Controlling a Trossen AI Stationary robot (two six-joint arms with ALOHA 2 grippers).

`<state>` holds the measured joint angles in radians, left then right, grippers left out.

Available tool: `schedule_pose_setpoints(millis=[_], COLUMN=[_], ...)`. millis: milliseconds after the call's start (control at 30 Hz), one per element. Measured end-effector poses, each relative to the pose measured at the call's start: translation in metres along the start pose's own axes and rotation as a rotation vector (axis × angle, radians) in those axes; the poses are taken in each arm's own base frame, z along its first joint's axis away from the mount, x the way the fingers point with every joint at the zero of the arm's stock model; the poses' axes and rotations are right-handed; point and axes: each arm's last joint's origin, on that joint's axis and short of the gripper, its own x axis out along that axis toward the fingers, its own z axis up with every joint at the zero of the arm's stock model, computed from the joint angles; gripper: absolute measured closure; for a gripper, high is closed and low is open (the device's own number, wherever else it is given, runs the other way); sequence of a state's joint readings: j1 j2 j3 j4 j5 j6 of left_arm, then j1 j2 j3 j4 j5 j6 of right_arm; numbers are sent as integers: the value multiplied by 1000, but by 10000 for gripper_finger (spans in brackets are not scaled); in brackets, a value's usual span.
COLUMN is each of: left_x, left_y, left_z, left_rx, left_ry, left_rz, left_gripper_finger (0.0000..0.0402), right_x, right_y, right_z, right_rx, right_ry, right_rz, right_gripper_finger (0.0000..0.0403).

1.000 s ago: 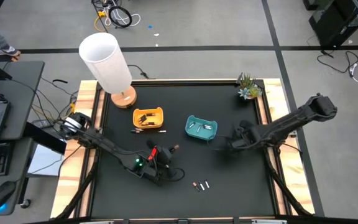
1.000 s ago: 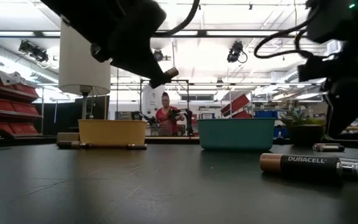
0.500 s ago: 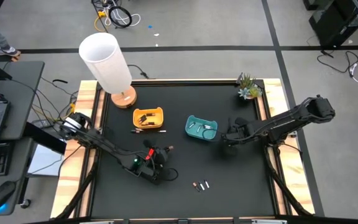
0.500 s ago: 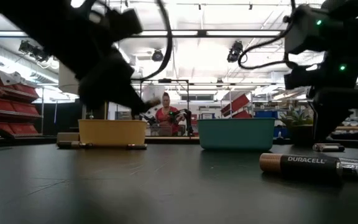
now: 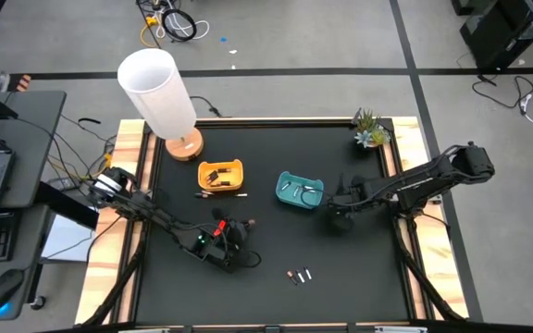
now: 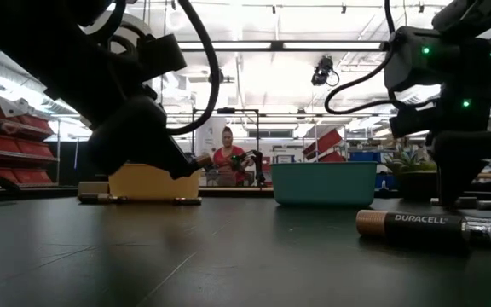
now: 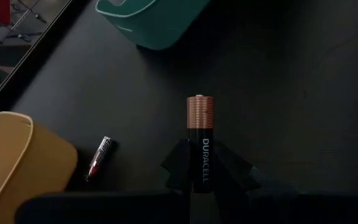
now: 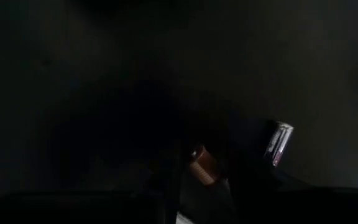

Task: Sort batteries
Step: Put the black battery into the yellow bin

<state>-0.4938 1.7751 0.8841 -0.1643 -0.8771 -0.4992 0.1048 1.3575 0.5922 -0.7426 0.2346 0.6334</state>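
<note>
Copper-capped battery (image 7: 200, 140) sits clamped between the fingers of the left gripper (image 7: 201, 180), its long axis in line with the fingers, copper end pointing away from the wrist. In the high view the left gripper (image 5: 234, 231) lies just short of the yellow tray (image 5: 221, 176), with the teal tray (image 5: 300, 190) farther off. The right gripper (image 5: 339, 215) is low beside the teal tray, over 2 small batteries (image 8: 204, 165); whether it grips one cannot be told.
</note>
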Motion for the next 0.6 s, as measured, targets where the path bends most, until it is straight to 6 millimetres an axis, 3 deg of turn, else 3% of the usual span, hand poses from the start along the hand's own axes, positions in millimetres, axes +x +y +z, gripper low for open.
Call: schedule_pose_setpoints(millis=[367,600], left_x=[-1,-1], left_y=[-2,-2], left_z=[1,1], left_rx=[-9,-22], left_ry=[-2,-4], left_rz=[-23,-27], left_gripper_finger=[354,330], right_x=[-5,-43], right_y=[3,31], right_z=[-7,-7], right_rx=[-42,-87], right_ry=[11,-200], right_rz=[-43,-17], right_gripper_finger=[300,299])
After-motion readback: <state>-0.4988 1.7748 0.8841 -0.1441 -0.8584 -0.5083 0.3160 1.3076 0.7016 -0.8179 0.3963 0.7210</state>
